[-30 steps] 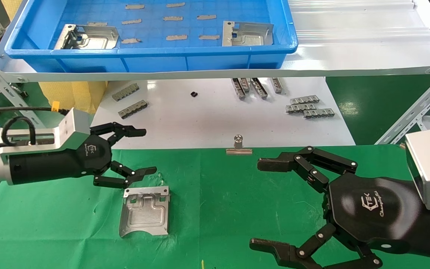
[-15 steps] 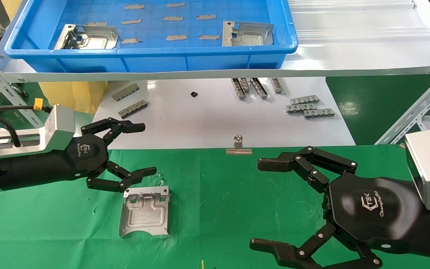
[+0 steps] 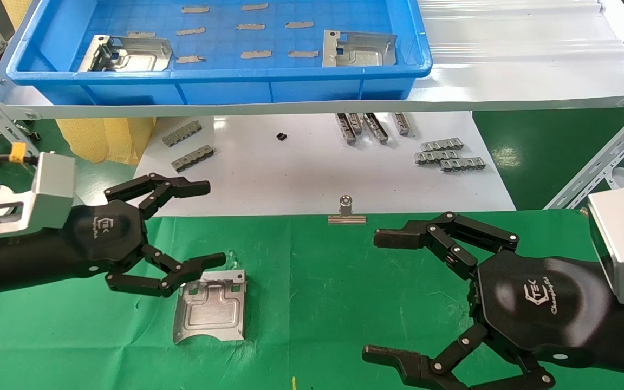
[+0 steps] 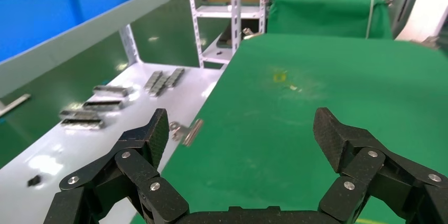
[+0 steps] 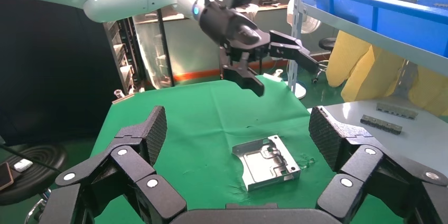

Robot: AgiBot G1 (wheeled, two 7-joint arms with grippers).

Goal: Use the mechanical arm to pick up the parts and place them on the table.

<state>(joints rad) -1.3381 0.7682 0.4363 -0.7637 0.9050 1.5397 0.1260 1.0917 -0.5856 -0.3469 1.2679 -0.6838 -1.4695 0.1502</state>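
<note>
One part (image 3: 210, 306) is seen flat on the green table (image 3: 317, 303), lower left of centre in the head view. Two more parts (image 3: 128, 53) (image 3: 359, 47) are seen in the blue tray (image 3: 220, 81) at upper frame.

Left gripper (image 3: 193, 227): fingers spread, nothing held, hung over the far left corner of the lying part; no contact is made. Right gripper (image 3: 388, 298): fingers spread wide, empty, at lower right, well apart from the part.

Handling, judged: thin stamped sheet metal, stiff, light, smooth and likely slippery. Lying flush, little is offered from above; the bent tabs on the far edge or two opposite edges are judged the best hold.

Room: open cloth is left around the part and across mid-table. A binder clip (image 3: 346, 214) sits at the cloth's far edge. The tray rim and shelf lip above would need to be cleared on any reach into the tray.
</note>
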